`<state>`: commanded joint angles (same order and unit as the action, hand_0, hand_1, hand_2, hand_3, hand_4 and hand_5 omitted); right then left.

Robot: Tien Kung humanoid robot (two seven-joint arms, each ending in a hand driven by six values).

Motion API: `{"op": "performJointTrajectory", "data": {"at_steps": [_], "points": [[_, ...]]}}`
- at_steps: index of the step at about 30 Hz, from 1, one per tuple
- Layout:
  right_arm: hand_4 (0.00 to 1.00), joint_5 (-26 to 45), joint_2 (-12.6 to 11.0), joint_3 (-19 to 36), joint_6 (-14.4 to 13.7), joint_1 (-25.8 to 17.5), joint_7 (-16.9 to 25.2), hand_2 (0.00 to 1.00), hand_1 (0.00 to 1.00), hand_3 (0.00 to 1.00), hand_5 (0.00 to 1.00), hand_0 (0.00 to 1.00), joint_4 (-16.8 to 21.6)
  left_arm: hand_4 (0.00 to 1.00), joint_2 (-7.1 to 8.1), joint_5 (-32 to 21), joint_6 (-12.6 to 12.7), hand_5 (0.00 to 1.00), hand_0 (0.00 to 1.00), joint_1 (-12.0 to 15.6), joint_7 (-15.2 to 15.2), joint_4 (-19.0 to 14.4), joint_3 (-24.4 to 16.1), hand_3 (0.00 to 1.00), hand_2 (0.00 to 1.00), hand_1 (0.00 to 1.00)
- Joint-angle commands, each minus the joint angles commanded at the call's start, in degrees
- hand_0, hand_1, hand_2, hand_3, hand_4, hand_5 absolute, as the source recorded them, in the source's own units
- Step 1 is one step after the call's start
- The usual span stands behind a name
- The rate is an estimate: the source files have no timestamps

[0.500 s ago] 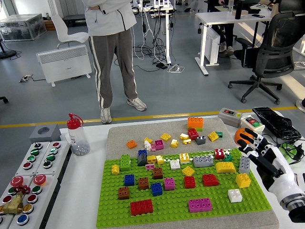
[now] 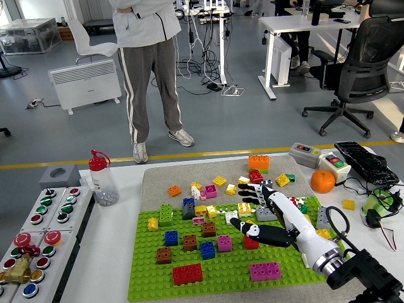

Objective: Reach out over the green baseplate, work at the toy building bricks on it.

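Fig.: Right hand, fingers spread, holding nothing, hovers over green baseplate centre-right, thumb just above red brick, prob. lining up a grasp. Left arm not visible.

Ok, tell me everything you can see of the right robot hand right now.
The right robot hand has a white shell with black fingers and a white forearm ending in a black cuff. It reaches in from the lower right over the green baseplate, fingers spread and holding nothing, thumb out toward the left. It covers some bricks; contact cannot be judged.
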<state>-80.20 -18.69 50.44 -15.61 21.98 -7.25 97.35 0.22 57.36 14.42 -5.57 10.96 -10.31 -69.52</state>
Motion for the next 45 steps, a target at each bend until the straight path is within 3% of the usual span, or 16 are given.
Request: {"op": "performJointTrajectory", "data": {"at_steps": [10, 17, 18, 34, 41, 42, 45], "points": [[0.777, -21.03, 2.40, -10.57, 0.67, 7.93, -3.07, 0.795, 0.781, 0.832, 0.222, 0.787, -4.86, 0.241, 0.02, -0.10, 0.01, 0.998, 0.666, 0.01, 0.04, 0.00, 0.10, 0.450, 0.558, 0.610], [0.778, -30.54, 4.79, -17.02, 2.31, 12.65, -4.66, 0.767, 0.764, 0.809, 0.220, 0.749, -8.77, 0.241, 0.04, -0.17, 0.01, 0.998, 0.667, 0.07, 0.05, 0.00, 0.19, 0.450, 0.557, 0.611], [0.774, -31.49, 5.09, -17.71, 2.52, 13.15, -4.86, 0.737, 0.735, 0.774, 0.213, 0.685, -9.23, 0.242, 0.04, -0.17, 0.01, 0.998, 0.667, 0.07, 0.05, 0.00, 0.21, 0.449, 0.557, 0.611], [0.764, -32.70, 10.40, -24.89, 7.37, 19.45, -8.23, 0.722, 0.714, 0.765, 0.193, 0.647, -17.85, 0.242, 0.15, 0.52, 0.09, 0.998, 0.668, 0.50, 0.37, 0.00, 0.13, 0.447, 0.557, 0.611], [0.755, -32.30, 11.64, -26.58, 8.20, 20.43, -8.67, 0.712, 0.703, 0.759, 0.182, 0.624, -20.03, 0.243, 0.20, 0.94, 0.11, 0.998, 0.668, 0.72, 0.53, 0.00, -0.08, 0.446, 0.557, 0.610], [0.753, -32.31, 11.81, -26.70, 8.22, 20.50, -8.73, 0.681, 0.666, 0.758, 0.182, 0.553, -20.43, 0.243, 0.21, 1.01, 0.11, 0.998, 0.669, 0.75, 0.56, 0.00, -0.10, 0.444, 0.555, 0.610], [0.753, -32.27, 12.07, -26.96, 8.17, 20.59, -8.93, 0.681, 0.666, 0.758, 0.182, 0.553, -21.30, 0.243, 0.24, 0.98, 0.11, 0.998, 0.669, 0.80, 0.61, 0.00, -0.03, 0.444, 0.555, 0.610]]}}
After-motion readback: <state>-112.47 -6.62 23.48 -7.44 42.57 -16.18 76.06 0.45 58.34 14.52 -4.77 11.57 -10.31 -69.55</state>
